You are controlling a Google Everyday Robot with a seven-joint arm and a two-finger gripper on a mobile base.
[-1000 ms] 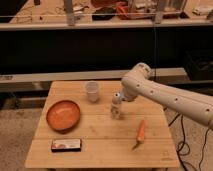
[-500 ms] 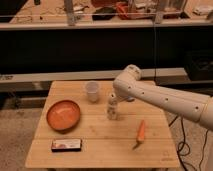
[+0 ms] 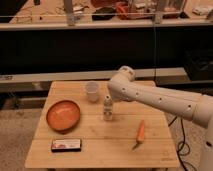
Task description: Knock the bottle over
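The bottle is small and clear, with a whitish cap and a brownish lower part. It stands upright near the middle of the wooden table. My white arm reaches in from the right. Its gripper is right at the bottle's top, on the side away from the cup. The bottle's cap is in plain view beside the gripper.
A translucent whitish cup stands just behind and left of the bottle. An orange bowl sits at the left, and a flat packet lies near the front left edge. A carrot lies at the right front. A dark shelf unit stands behind the table.
My arm has swung left and the gripper has come down to the bottle's top. The bottle still stands upright but has moved left.
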